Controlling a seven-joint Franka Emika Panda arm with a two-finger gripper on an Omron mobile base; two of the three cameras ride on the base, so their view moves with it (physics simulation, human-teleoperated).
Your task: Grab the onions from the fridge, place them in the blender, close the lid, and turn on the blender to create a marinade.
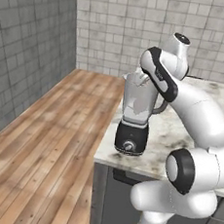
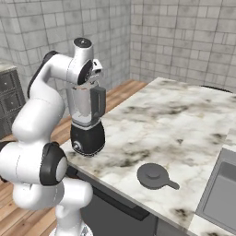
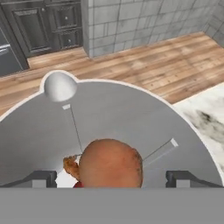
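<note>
An onion (image 3: 110,162), brown and papery, is sitting inside the open mouth of the blender (image 2: 86,120), seen from straight above in the hand view between the two dark tips of the pincer (image 3: 111,178), which are standing wide apart and gripping nothing, neither tip touching the onion. The blender is standing at the near left corner of the marble bench (image 2: 184,124), close to the edge over the wooden floor (image 1: 57,142), with its black base and silver-rimmed knob facing the robot. The lid (image 2: 154,176) is lying flat on the bench, well apart from the jar to the right and nearer the sink (image 2: 221,193), so the jar is not yet closed. The risk from here, as I judge it, is the hand knocking the jar rim or handle while lifting away, tipping the blender off the nearby edge; picking up the flat lid by its small knob could also be slipping work, and turning the knob before capping would be throwing onion out. No brand, label or readable writing is showing anywhere
</note>
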